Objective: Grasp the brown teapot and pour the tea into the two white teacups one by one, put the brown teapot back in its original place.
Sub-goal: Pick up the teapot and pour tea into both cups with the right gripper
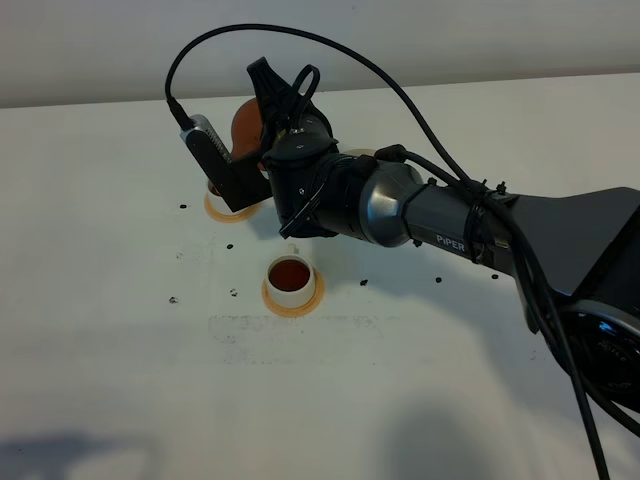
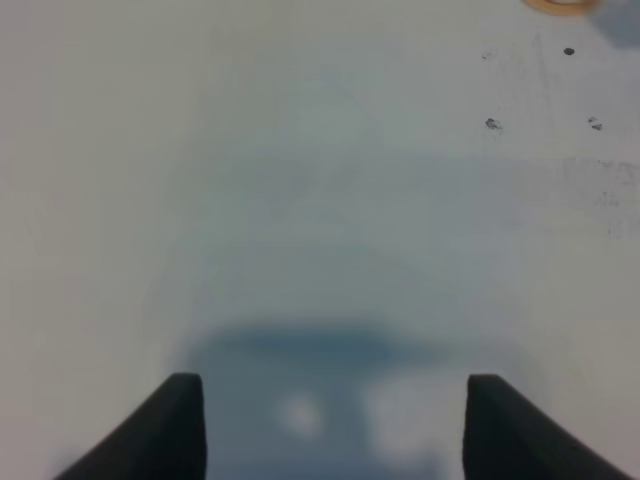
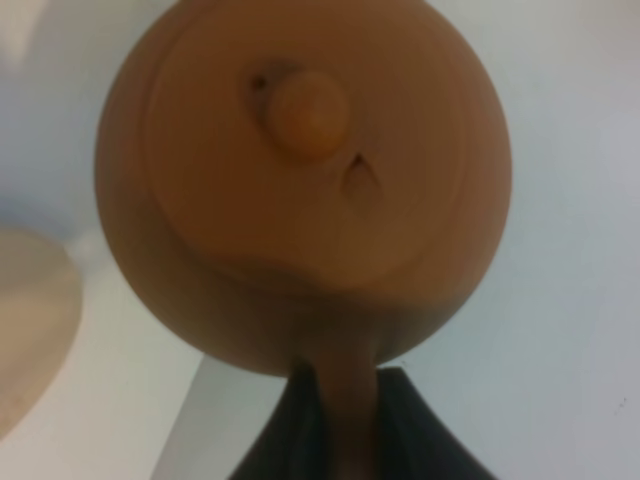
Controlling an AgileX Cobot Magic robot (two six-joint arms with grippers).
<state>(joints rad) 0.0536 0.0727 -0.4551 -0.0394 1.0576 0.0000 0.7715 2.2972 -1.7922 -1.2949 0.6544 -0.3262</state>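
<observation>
The brown teapot (image 1: 244,124) hangs tilted above the far left of the table, with my right gripper (image 1: 264,112) shut on its loop handle. In the right wrist view the teapot (image 3: 300,170) fills the frame, lid knob facing the camera, and the handle runs down between the dark fingers of the right gripper (image 3: 345,415). One white teacup (image 1: 290,277), holding dark tea, stands on its orange-tan coaster (image 1: 292,300). The other teacup is almost hidden behind the wrist camera; only its coaster (image 1: 224,209) and a bit of its white side show. My left gripper (image 2: 340,430) is open over bare table.
A sliver of cream saucer (image 1: 362,152) shows behind the right arm. Small dark specks (image 1: 233,293) dot the white table around the cups. The right arm (image 1: 450,225) stretches across from the right edge. A coaster edge (image 2: 560,5) shows in the left wrist view.
</observation>
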